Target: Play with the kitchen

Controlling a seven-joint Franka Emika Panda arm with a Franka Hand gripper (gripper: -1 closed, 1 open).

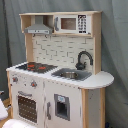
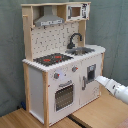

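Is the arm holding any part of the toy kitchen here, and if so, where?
No. In the second exterior view the arm reaches toward the toy kitchen's cupboard door, but it grips nothing.

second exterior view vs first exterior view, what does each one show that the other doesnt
Only the second exterior view shows the robot arm, reaching in from the second exterior view's right toward the lower cupboard door, and the wooden floor. Only the first exterior view shows the rounded counter end side-on. Both show the kitchen with hob, sink, black faucet, hood and oven door.
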